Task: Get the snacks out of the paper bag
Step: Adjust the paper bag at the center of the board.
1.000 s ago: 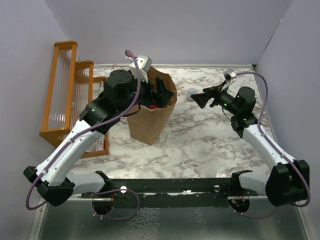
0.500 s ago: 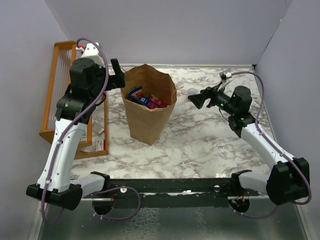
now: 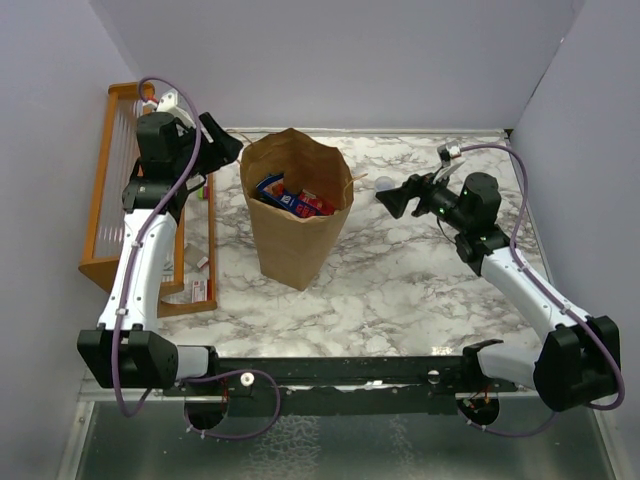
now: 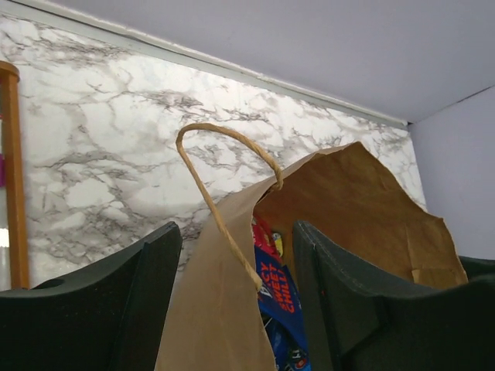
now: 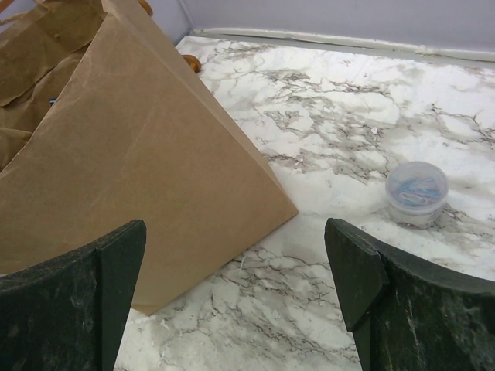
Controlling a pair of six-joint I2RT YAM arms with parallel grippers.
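The brown paper bag (image 3: 297, 225) stands upright and open on the marble table. Blue and red snacks (image 3: 290, 198) lie inside it. My left gripper (image 3: 224, 143) is open and empty just left of the bag's rim. In the left wrist view its gripper (image 4: 236, 232) frames the bag's near wall (image 4: 224, 309) and twisted handle (image 4: 220, 166), with a blue packet (image 4: 278, 294) and a red one (image 4: 261, 234) behind. My right gripper (image 3: 392, 198) is open and empty to the right of the bag. In the right wrist view its gripper (image 5: 251, 232) faces the bag's side (image 5: 131, 162).
An orange wooden rack (image 3: 130, 190) stands at the left, right behind the left arm. A small clear round cup (image 5: 416, 189) sits on the table beside the right gripper; it also shows in the top view (image 3: 385, 183). Walls close the table at the back and both sides.
My left gripper has moved away from over the bag and swung left toward the rack, with nothing in it. The snacks in the bag now show. The right arm has barely moved.
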